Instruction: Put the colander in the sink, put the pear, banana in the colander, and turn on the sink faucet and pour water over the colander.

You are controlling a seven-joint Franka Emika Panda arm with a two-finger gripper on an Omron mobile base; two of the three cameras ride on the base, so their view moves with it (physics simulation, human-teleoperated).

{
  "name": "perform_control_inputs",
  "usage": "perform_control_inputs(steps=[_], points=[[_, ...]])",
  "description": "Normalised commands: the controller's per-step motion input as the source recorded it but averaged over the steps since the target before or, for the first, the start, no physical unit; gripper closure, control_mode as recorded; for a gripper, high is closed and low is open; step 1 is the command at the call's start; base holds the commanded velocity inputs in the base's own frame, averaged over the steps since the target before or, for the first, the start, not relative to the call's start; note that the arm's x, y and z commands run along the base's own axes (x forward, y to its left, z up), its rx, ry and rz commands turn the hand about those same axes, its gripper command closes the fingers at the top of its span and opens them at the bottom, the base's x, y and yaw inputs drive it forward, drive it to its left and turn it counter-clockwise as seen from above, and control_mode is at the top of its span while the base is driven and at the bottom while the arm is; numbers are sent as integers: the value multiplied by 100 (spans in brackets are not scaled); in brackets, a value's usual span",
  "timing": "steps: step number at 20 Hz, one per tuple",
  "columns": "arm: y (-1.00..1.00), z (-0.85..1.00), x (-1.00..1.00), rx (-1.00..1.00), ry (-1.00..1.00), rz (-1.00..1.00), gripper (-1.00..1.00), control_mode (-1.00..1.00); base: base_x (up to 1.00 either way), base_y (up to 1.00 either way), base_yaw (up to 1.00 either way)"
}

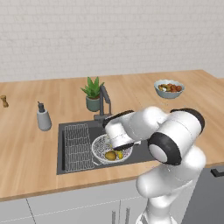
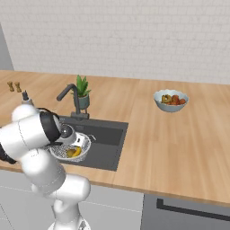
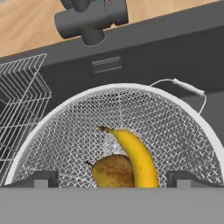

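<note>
The wire-mesh colander point(image 3: 175, 122) sits in the dark grey sink point(image 1: 144, 151), right of the ribbed rack point(image 1: 78, 146). Inside it lie the yellow banana point(image 3: 136, 155) and the brown pear point(image 3: 113, 171), touching each other. My gripper point(image 3: 113, 179) hangs just above the colander point(image 1: 99, 146), open, with one fingertip point(image 3: 43, 179) on each side of the fruit and nothing held. In the right base view the hand is over the colander point(image 2: 60, 155), where the banana point(image 2: 77, 152) shows. The sink faucet point(image 1: 105, 100) stands behind the basin, its base point(image 3: 89, 19) at the top of the hand view.
A potted plant point(image 1: 92, 94) stands behind the faucet and a grey soap dispenser point(image 1: 43, 117) left of the sink. A glazed fruit bowl point(image 1: 169, 88) sits on the wooden counter at the far right. Small shakers point(image 2: 13, 86) stand at the far left.
</note>
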Motion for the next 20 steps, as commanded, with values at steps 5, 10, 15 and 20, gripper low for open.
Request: perform_control_inputs(steps=[5,10,15,20], points=[[-47,97,-4,0,1,-1,-100,-100,0,0,0],[-61,100,5,0,11,0,-100,-100,0,0,0],[-53,100,3,-1,18,0,-100,-100,0,0,0],[-42,100,-1,-11,20,0,-100,-100,0,0,0]])
